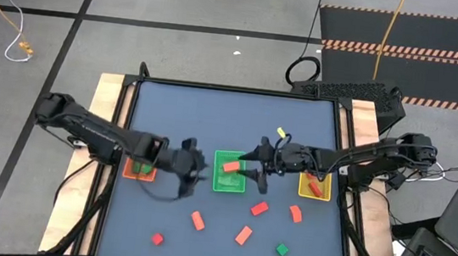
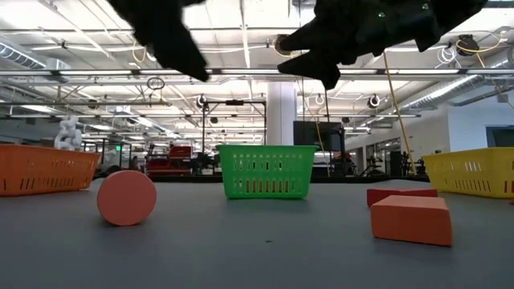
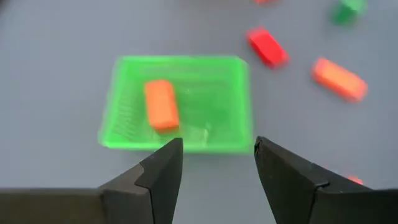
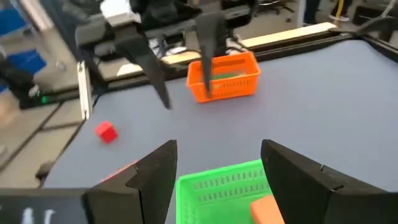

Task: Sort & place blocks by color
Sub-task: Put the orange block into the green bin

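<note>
The desk (image 1: 172,105) has a smooth, matt grey-blue top, edged at both sides by strips of pale bare wood (image 1: 106,98). The green tray (image 3: 236,106) looks like thin moulded plastic, slightly glossy, its walls pierced with rows of slots; the orange tray (image 4: 245,65) and yellow tray (image 2: 474,172) show the same slotted plastic. The blocks (image 1: 243,234) are solid, with plain, even, matt faces and no visible grain; the orange bar (image 3: 161,104) in the green tray looks the same. The fingers (image 3: 158,177) of the left claw (image 3: 217,163) and those of the right claw (image 4: 217,165) are dark, matt and smooth-surfaced, like hard plastic.
</note>
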Action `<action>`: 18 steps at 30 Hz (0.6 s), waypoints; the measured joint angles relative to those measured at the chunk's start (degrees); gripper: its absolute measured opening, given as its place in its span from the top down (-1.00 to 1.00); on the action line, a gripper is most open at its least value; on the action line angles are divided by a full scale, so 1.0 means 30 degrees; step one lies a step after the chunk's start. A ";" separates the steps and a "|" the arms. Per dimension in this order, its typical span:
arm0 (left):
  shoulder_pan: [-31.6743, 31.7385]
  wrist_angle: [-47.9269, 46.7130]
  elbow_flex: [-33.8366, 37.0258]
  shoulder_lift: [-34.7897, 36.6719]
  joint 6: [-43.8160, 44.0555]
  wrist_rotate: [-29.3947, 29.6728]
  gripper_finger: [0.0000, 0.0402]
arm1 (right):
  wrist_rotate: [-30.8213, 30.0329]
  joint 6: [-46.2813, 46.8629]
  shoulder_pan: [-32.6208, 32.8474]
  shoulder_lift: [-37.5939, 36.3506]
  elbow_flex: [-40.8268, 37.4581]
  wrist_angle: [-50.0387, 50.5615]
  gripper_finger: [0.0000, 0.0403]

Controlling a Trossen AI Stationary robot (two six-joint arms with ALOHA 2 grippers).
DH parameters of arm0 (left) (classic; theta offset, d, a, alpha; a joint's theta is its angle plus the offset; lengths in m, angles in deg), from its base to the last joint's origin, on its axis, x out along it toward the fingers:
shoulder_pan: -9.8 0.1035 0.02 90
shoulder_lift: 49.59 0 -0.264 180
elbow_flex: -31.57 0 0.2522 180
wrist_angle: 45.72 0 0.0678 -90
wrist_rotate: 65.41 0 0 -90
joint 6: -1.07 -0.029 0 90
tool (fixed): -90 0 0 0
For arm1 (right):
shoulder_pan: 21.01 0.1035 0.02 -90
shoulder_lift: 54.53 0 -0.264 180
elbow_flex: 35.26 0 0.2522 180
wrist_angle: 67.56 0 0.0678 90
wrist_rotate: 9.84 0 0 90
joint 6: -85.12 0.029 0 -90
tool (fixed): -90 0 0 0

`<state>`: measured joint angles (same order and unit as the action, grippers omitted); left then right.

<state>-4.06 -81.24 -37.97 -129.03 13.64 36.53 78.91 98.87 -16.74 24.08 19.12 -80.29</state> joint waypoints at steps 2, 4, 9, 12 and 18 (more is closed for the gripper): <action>-0.1126 -0.1058 -0.0056 -0.0080 -0.0586 -0.0092 0.00 | -0.0002 -0.0712 0.0294 0.0000 0.0000 0.0028 -0.12; -0.2058 -0.2284 -0.0026 -0.0172 -0.1363 0.0117 0.00 | -0.0002 -0.1120 0.0506 0.0000 0.0000 -0.0042 -0.12; -0.3180 -0.1566 -0.0026 -0.0143 -0.1481 0.0194 0.00 | -0.0009 -0.1298 0.0942 0.0000 0.0000 -0.0081 -0.12; -0.3213 0.0536 -0.0059 -0.0361 -0.1001 -0.1213 0.00 | -0.0017 -0.1425 0.1155 0.0000 0.0000 -0.0077 -0.12; -0.3968 0.1044 -0.1041 -0.1608 -0.3558 -0.1377 0.00 | 0.0012 -0.1461 0.1554 0.0000 0.0000 0.0425 -0.12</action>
<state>-15.97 -78.11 -41.09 -133.85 2.97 32.40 78.95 94.49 -12.08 24.08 19.12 -79.02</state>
